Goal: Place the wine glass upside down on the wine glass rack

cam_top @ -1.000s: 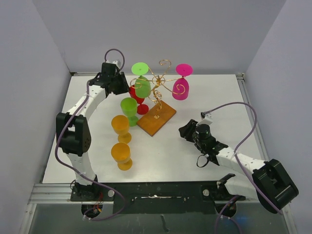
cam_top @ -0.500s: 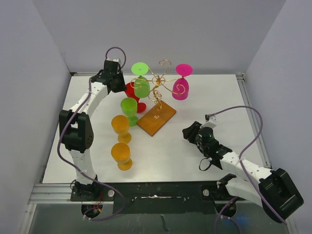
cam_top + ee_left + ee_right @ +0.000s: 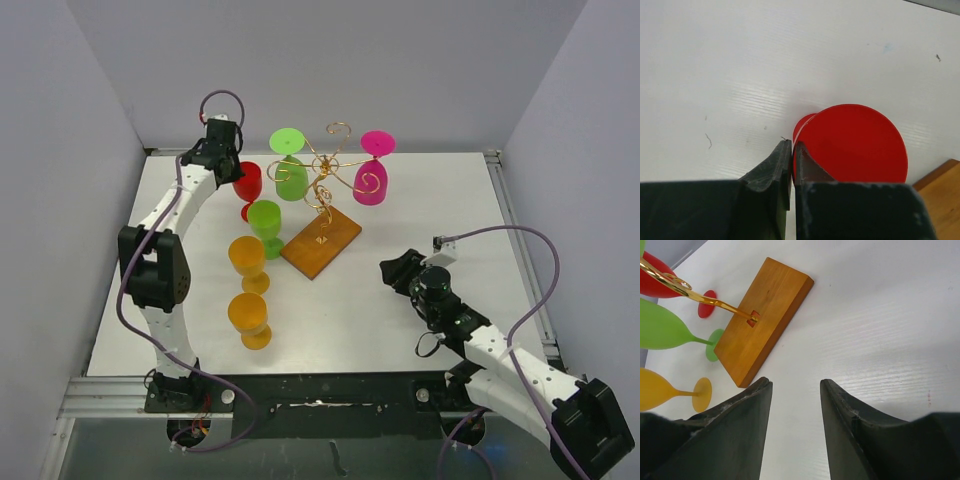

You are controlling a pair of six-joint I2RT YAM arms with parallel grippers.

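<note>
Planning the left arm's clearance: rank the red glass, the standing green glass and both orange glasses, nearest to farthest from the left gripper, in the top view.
1. red glass, pinched in the left gripper, far left of the table.
2. standing green glass, just toward the arm bases.
3. far orange glass, further toward the bases.
4. near orange glass, closest to the bases.

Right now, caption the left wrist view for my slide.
Left gripper shut on the red glass, rack base at lower right.
</note>
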